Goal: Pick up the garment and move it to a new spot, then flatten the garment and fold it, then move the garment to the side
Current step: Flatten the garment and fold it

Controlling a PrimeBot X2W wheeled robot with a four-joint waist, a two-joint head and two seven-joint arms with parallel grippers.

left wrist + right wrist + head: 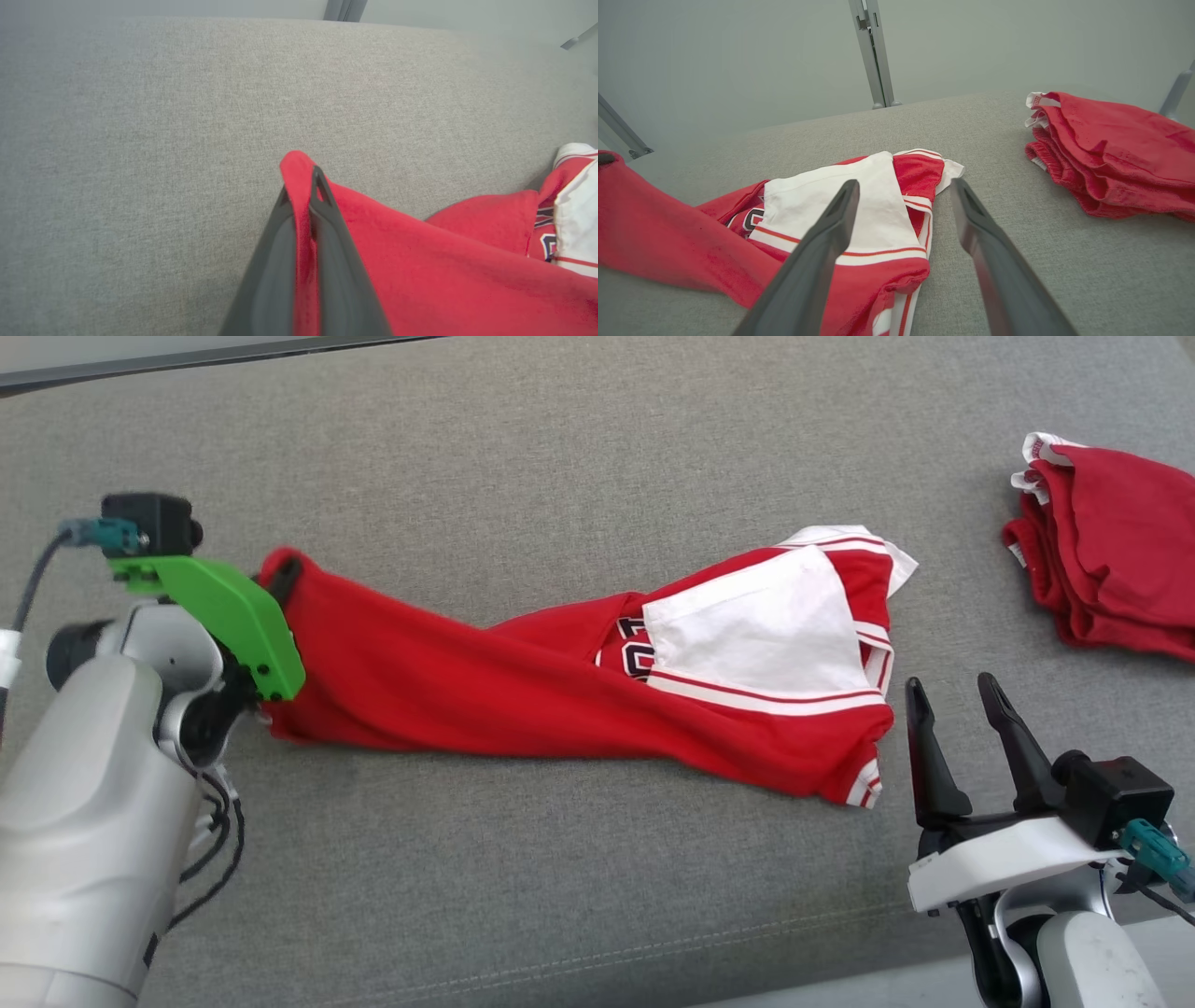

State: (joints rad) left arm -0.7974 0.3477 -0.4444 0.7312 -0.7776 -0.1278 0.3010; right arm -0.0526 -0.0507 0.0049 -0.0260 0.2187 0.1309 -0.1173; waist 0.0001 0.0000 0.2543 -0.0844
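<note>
Bright, even, diffuse light, slightly washed tones, faint soft shadow beneath the garment (448, 691), head view sharp, wrist views wide-angle, left end effector (301, 184) blurred near lens, far background hazy

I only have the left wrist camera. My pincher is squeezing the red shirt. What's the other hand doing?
Observer: The right gripper is open and holds nothing. It is next to the striped end of the garment.
Operator: Is the shirt flat?
Observer: No. It lies in a long twisted strip, with a white panel turned up on top near that end.
Operator: Is anything else lying around?
Observer: Yes. A pile of folded red clothes lies apart from the garment, further to the robot's right.
</note>
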